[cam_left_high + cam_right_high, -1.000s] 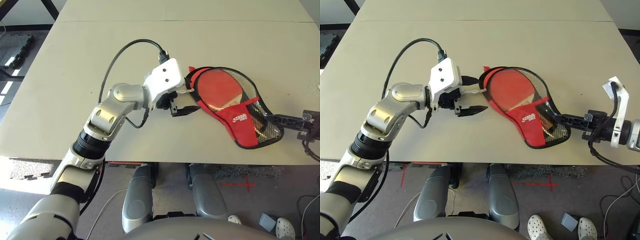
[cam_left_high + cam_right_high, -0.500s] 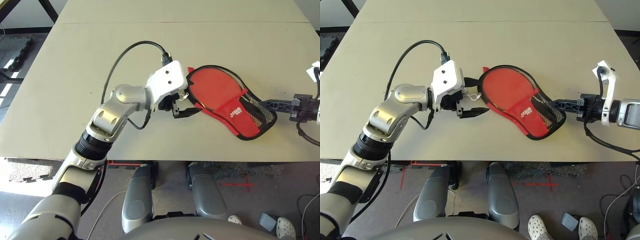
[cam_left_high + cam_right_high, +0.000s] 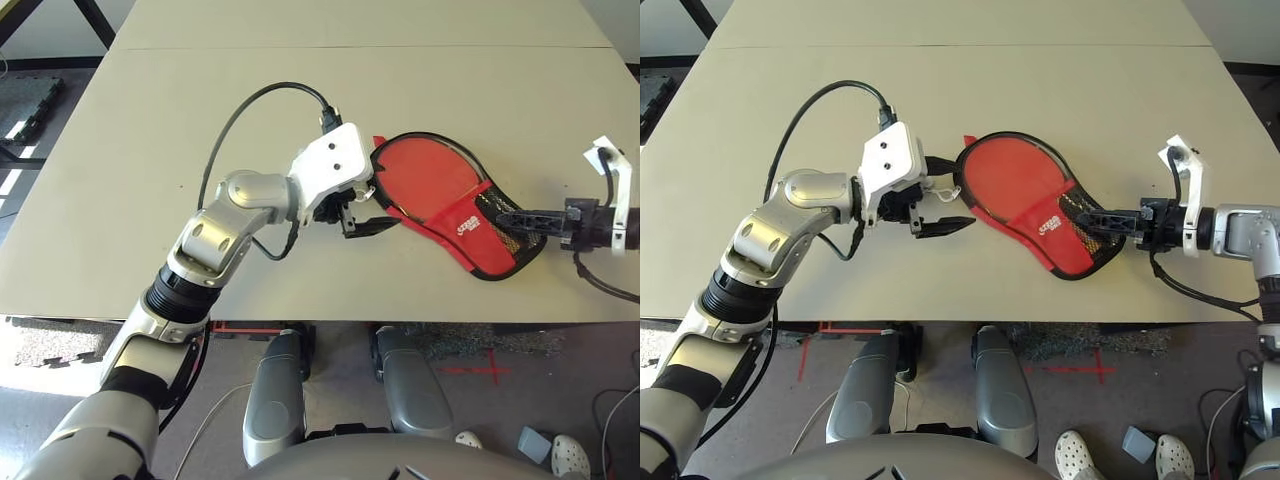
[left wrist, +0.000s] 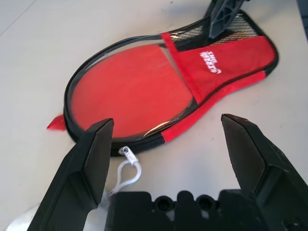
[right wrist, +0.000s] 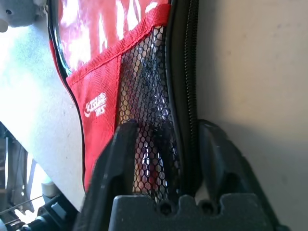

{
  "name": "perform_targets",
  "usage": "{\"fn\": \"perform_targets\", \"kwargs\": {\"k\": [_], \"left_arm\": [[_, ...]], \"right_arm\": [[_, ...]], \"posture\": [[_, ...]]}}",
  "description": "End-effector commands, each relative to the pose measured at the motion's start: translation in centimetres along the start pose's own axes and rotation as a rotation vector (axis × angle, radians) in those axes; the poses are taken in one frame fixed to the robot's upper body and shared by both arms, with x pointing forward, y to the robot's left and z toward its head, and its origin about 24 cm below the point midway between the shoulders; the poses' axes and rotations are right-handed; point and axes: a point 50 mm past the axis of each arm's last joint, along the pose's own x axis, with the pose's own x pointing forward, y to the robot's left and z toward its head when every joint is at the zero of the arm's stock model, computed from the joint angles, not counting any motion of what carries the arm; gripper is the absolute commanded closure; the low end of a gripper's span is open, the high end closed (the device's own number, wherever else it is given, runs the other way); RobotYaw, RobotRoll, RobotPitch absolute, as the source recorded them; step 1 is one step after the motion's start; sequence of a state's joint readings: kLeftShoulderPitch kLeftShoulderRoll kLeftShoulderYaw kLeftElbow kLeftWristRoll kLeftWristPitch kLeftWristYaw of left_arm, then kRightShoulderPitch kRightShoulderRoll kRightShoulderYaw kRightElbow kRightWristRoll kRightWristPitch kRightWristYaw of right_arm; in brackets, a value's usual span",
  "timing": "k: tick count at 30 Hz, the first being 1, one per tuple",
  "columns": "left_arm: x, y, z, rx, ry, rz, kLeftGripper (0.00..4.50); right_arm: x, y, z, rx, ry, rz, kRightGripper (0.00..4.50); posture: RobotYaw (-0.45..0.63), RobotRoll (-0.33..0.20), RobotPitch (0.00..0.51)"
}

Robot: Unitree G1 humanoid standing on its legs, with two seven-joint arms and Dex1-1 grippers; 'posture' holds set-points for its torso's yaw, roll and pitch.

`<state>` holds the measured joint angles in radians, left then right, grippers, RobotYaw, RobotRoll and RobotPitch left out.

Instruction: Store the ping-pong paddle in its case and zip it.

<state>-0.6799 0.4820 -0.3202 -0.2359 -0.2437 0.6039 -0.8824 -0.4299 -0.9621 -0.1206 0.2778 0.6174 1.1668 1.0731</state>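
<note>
Now, the pale bench (image 3: 1070, 80) spreads wide, the silver left arm (image 3: 775, 235) cutting across its left side. On it lies the red case (image 3: 1065, 240), the paddle (image 3: 1010, 175) showing through its clear window. The right end effector (image 5: 166, 139) has 2 fingers parted astride the mesh end's rim, blocking some mesh; the left end effector (image 4: 168, 120) is released, 2 fingers wide. A white loop (image 4: 137, 175) hangs off the zipper edge; 2 white clogs (image 3: 1074, 455) below.
</note>
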Motion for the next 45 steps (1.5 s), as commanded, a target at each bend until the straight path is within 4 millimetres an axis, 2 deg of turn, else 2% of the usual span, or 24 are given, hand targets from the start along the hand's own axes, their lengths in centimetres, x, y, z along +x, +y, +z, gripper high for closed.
{"fn": "perform_targets", "kwargs": {"k": [1,4,5,10,20,23,30,33,36,39,45], "left_arm": [[-0.5,0.0,0.8,0.029,-0.005,-0.02,0.0],[-0.7,0.2,0.8,0.03,-0.002,-0.019,0.0],[-0.7,0.2,0.8,0.03,0.0,-0.019,0.0],[-0.7,0.1,0.7,0.029,0.004,-0.019,0.0],[-0.5,0.0,0.2,0.023,0.01,-0.016,0.0],[-0.5,0.0,0.2,0.021,0.01,-0.017,0.0],[-0.7,0.0,0.1,0.02,0.015,-0.013,0.0],[-0.9,0.4,0.2,0.017,0.012,0.0,0.0],[-1.2,0.7,0.3,0.005,0.004,0.018,0.0],[-1.6,1.0,0.2,-0.003,0.006,0.037,0.0],[-2.6,2.1,0.0,-0.012,0.025,0.104,0.0]], "right_arm": [[0.6,0.4,-1.7,0.062,0.057,0.044,3.19],[0.0,0.8,-2.2,0.076,0.07,0.055,4.33],[-0.2,0.9,-2.5,0.084,0.082,0.059,4.48],[-0.9,1.9,-4.1,0.114,0.126,0.079,4.48],[-0.3,3.0,-6.0,0.145,0.145,0.096,4.48],[-0.9,2.8,-5.2,0.119,0.121,0.088,3.73],[-4.6,2.5,-1.2,-0.094,0.073,0.062,1.13],[-6.0,1.6,1.0,-0.279,0.052,-0.006,0.03],[-5.6,1.6,3.2,-0.459,-0.057,0.031,0.03],[-3.6,1.9,5.0,-0.61,-0.128,0.072,0.03],[0.8,1.9,6.1,-0.796,-0.071,0.122,0.03]], "posture": [[-0.05,0.0,0.246],[-0.05,0.0,0.247],[-0.05,0.0,0.249],[-0.06,0.0,0.252],[-0.06,0.0,0.253],[-0.06,0.0,0.252],[-0.06,0.0,0.249],[-0.06,0.0,0.247],[-0.06,0.0,0.246],[-0.05,0.0,0.25],[-0.03,0.0,0.255]]}}
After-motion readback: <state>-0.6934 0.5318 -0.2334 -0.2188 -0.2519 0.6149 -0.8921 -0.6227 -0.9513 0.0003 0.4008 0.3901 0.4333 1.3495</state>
